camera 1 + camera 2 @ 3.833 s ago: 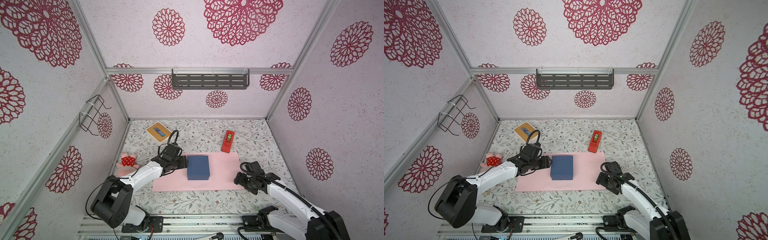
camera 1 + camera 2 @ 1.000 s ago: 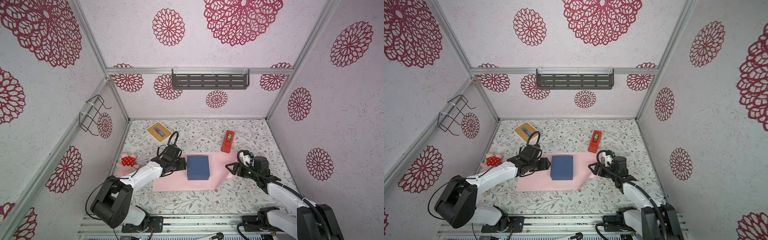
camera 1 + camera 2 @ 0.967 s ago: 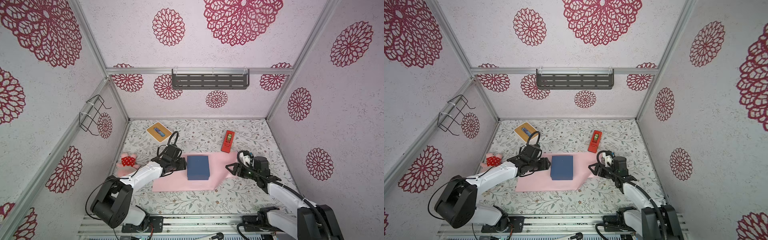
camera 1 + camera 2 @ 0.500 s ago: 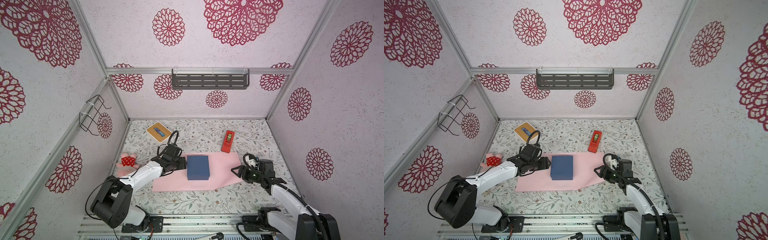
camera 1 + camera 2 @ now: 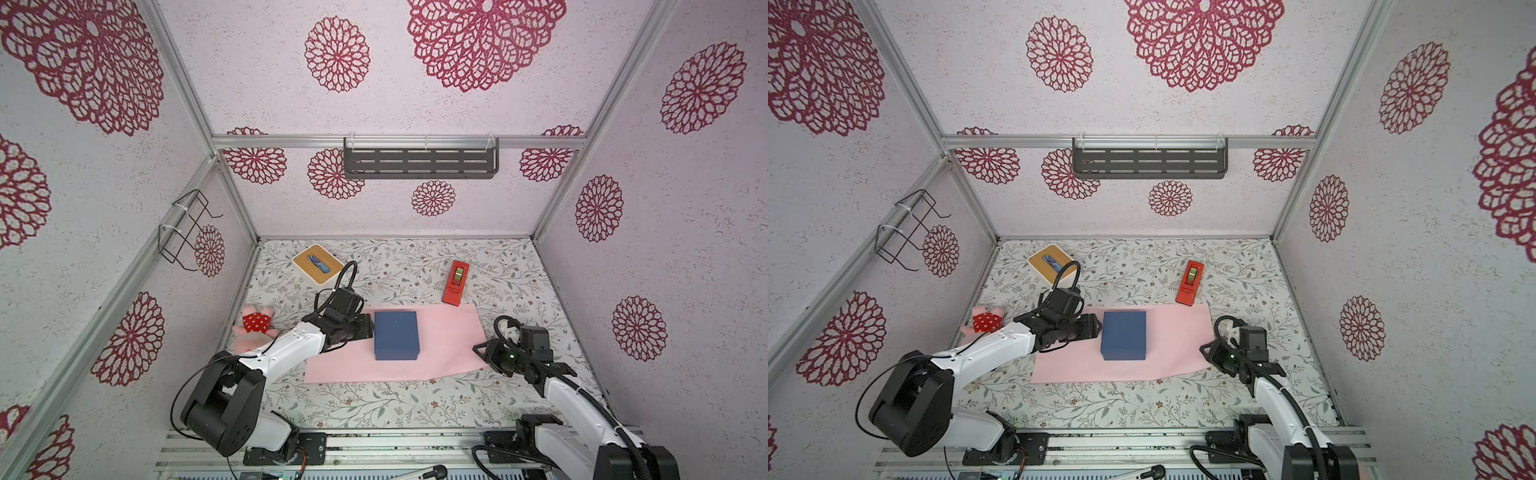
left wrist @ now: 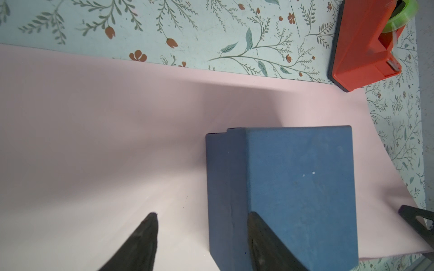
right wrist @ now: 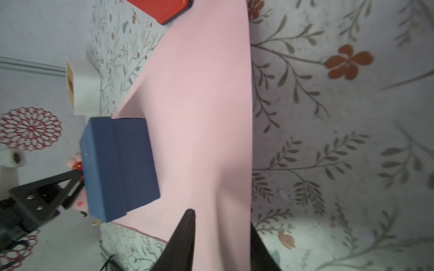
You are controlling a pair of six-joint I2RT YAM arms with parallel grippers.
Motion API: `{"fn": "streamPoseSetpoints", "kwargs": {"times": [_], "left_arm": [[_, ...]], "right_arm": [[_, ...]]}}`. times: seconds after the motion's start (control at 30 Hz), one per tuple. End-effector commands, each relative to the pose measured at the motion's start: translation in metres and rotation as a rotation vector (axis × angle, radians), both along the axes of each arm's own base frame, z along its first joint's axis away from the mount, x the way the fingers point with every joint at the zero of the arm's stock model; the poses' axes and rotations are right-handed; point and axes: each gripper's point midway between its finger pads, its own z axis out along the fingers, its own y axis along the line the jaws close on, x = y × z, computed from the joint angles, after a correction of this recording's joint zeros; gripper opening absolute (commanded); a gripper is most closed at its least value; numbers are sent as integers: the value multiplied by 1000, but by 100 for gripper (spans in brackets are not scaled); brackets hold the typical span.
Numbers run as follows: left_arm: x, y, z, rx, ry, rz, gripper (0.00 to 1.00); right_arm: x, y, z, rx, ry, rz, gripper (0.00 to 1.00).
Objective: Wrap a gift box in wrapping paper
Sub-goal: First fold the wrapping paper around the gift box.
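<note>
The navy gift box (image 5: pixel 395 334) (image 5: pixel 1123 334) sits on the middle of the pink wrapping paper (image 5: pixel 451 338) (image 5: pixel 1177 338), which lies spread on the floral table. My left gripper (image 5: pixel 366 328) (image 5: pixel 1095 326) (image 6: pixel 202 214) is open at the box's left side. One of its fingers (image 6: pixel 263 237) is over the box top and the other is above the paper. My right gripper (image 5: pixel 480 353) (image 5: pixel 1205 350) (image 7: pixel 222 217) is at the paper's right edge. Its jaws stand apart, one above the sheet and one below it. The paper's near right corner is slightly raised.
A red tape dispenser (image 5: pixel 456 282) (image 6: pixel 366 47) stands just behind the paper's far right corner. A white box with a wooden top (image 5: pixel 318 264) is at the back left. A pink plush toy (image 5: pixel 255 326) lies by the left wall. The right wall is close behind the right arm.
My right gripper has drawn back to the right, from over the paper to its edge, and its jaws have narrowed around the sheet. The lifted corner has sunk lower. The left arm has not moved.
</note>
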Motion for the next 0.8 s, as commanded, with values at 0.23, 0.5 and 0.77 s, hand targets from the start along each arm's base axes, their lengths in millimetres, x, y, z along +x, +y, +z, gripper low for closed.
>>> {"fn": "streamPoseSetpoints", "kwargs": {"times": [0.23,0.5,0.77], "left_arm": [[11,-3,21,-23,-48,6,63],[13,-6,25,-26,-54,-2,63],[14,-9,30,-42,-61,-8,63]], "right_arm": [[-11,-14,-11,-87,48,-38,5],[-21,-13,-9,-76,42,-47,1],[-28,-7,-2,-64,19,-37,2]]}}
